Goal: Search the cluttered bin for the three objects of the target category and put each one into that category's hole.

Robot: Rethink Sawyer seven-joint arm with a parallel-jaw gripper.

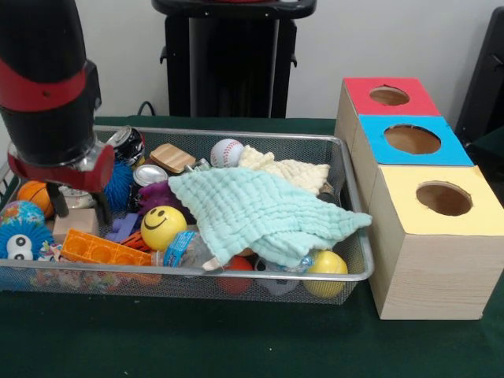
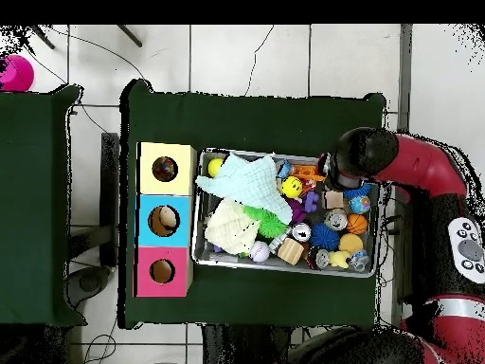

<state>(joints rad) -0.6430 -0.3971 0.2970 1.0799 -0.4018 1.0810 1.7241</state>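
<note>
Silver wire-mesh bin (image 1: 346, 272) sits mid-bench on the green cloth, heaped with balls, cans, a mint muslin cloth (image 1: 260, 213) and a cream cloth (image 1: 291, 169). Beside its end stands the row of pale wood boxes; the round hole (image 1: 443, 198) in the yellow top lies toward the bench's front edge. The gripper (image 1: 77, 206) hangs over the bin's opposite end, fingers spread and empty, straddling a small pale block (image 1: 75, 223). Much sorting probably remains.
</note>
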